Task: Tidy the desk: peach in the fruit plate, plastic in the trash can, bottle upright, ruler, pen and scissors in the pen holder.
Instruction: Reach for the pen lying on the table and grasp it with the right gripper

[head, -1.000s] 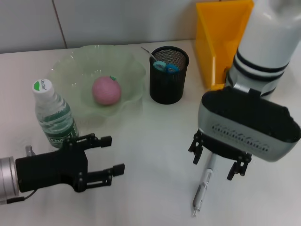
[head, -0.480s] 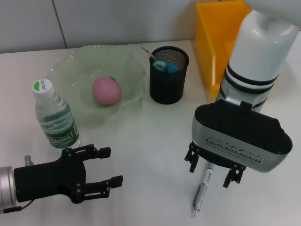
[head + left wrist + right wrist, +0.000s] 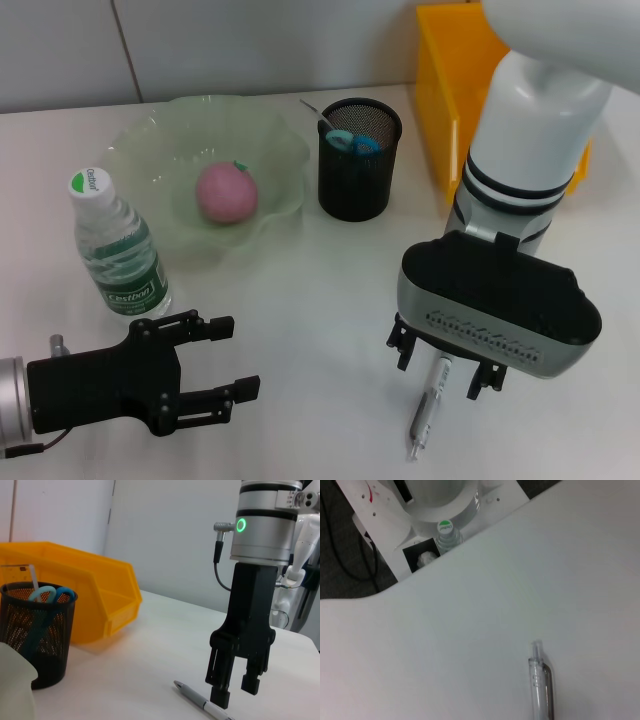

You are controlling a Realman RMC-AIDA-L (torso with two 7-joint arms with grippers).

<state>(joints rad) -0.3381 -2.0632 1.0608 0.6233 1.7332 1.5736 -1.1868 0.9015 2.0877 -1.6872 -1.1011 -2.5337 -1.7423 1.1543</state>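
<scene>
A grey pen (image 3: 427, 408) lies on the white desk at the front right. My right gripper (image 3: 443, 364) hangs open just over its upper end, a finger on each side, and shows as the right gripper (image 3: 235, 691) above the pen (image 3: 199, 702) in the left wrist view. The right wrist view shows the pen (image 3: 541, 685). My left gripper (image 3: 232, 356) is open and empty at the front left. The peach (image 3: 226, 192) sits in the green fruit plate (image 3: 150, 135). The bottle (image 3: 118, 250) stands upright. Blue scissors (image 3: 351, 142) and a clear ruler (image 3: 14, 575) stand in the black mesh pen holder (image 3: 358, 175).
A yellow bin (image 3: 458, 90) stands at the back right, close behind my right arm. The pen holder (image 3: 37, 630) is between it and the plate. Bare desk lies between the two grippers. Beyond the desk edge a black box (image 3: 421, 557) holds something white.
My right gripper has come down and slightly left over the pen's upper end. The left gripper has drawn back a little toward the front edge. Nothing else moved.
</scene>
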